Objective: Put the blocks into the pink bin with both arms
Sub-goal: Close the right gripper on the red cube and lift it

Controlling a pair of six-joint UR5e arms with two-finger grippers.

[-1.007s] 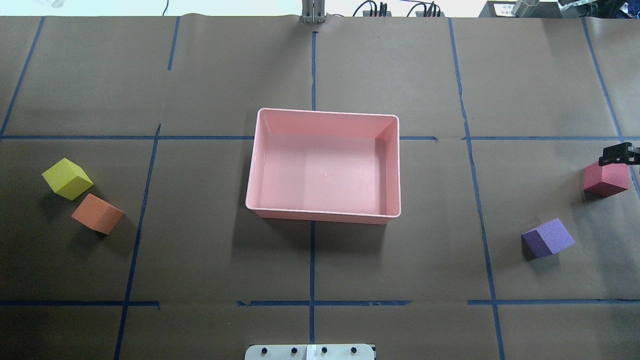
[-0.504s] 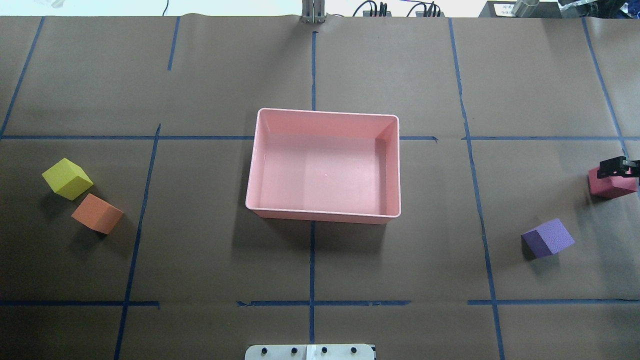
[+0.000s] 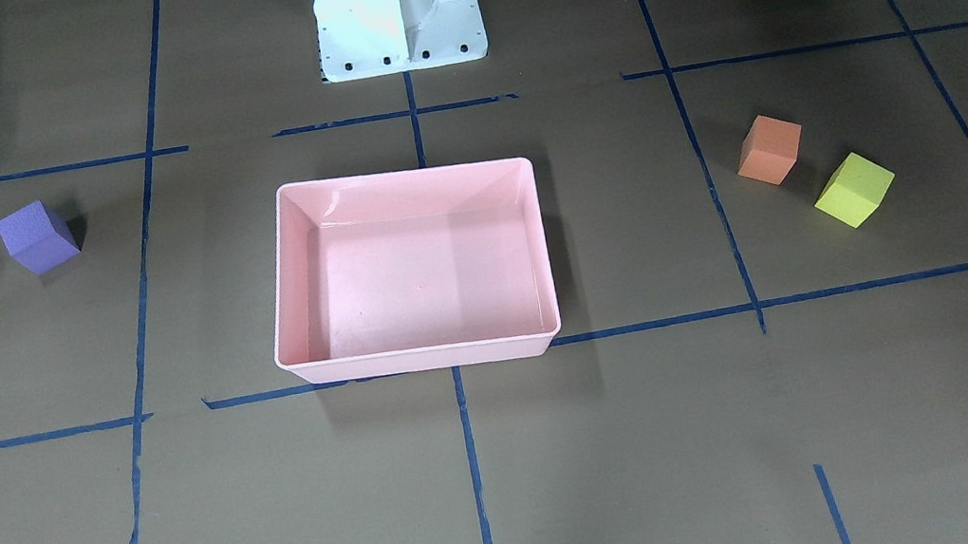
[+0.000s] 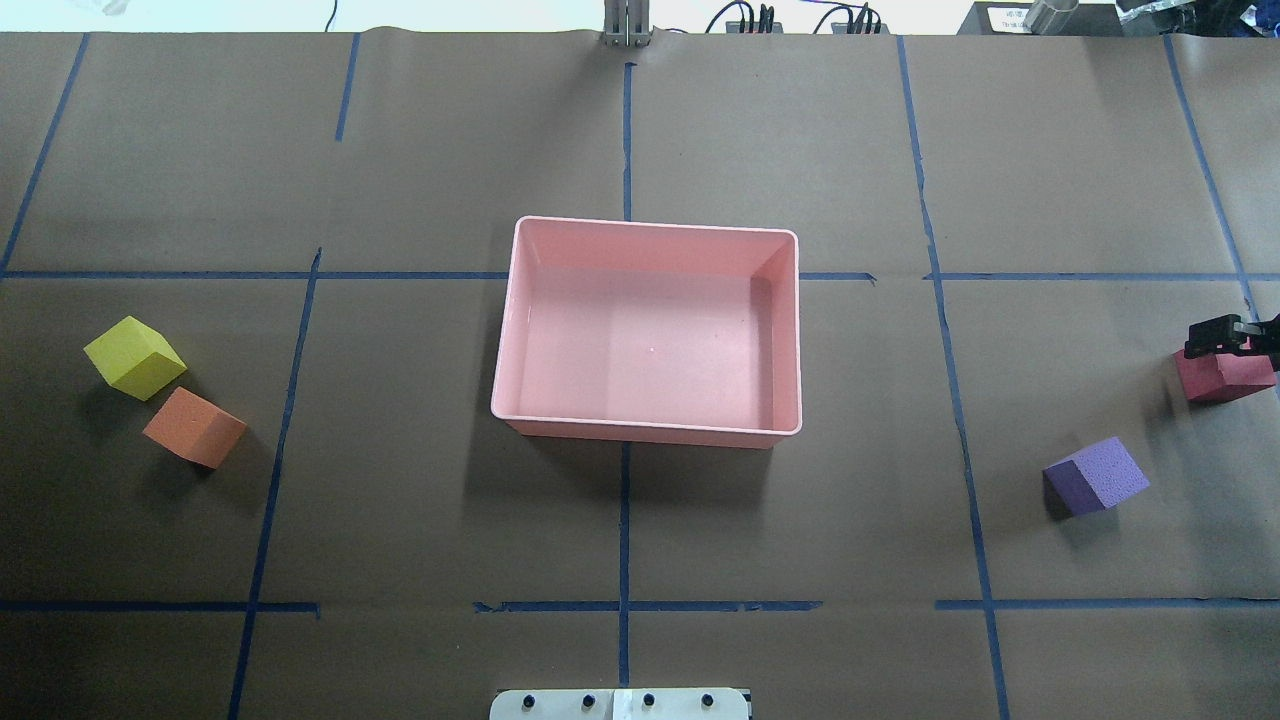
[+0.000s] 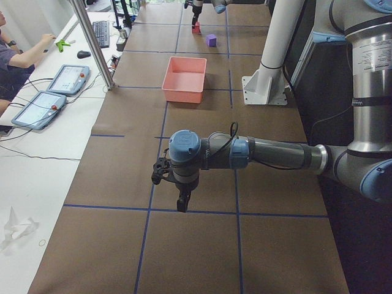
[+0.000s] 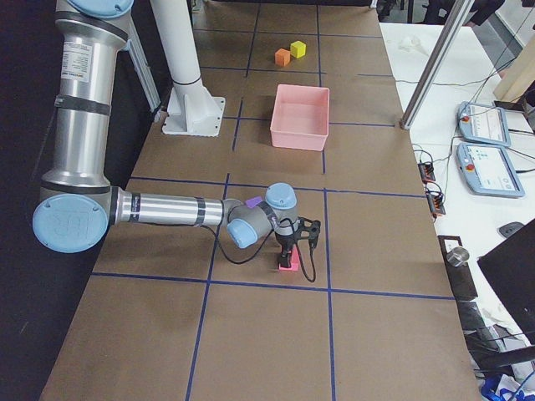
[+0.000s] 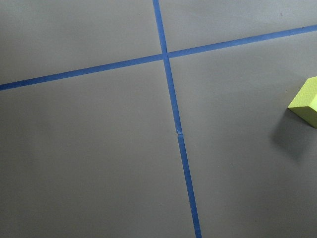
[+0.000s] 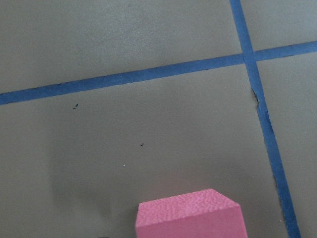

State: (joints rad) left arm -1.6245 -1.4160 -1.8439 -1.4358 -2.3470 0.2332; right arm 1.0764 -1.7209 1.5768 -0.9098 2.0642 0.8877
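Observation:
The pink bin [image 4: 650,225] sits empty at the table's middle. My right gripper [image 4: 1230,340] is at the far right edge, open at the red-pink block [image 4: 1225,375], low over the table; the block fills the bottom of the right wrist view [image 8: 188,218]. The purple block [image 4: 1097,475] lies nearer the robot, to the left of the gripper. The yellow-green block [image 4: 135,357] and orange block [image 4: 195,427] lie together at the far left. My left gripper [image 5: 180,205] shows only in the exterior left view, well above bare table; I cannot tell whether it is open or closed. Its wrist view catches the yellow-green block [image 7: 304,101].
Blue tape lines [image 4: 625,520] grid the brown table cover. The white pedestal base [image 3: 396,7] stands behind the bin on the robot's side. Operators' tablets [image 5: 55,86] and a metal post [image 5: 92,43] stand beyond the table's far edge.
My right gripper has moved toward the robot and lower, and the red-pink block has shifted slightly toward the robot and outward to the right. The other blocks and the bin have not moved.

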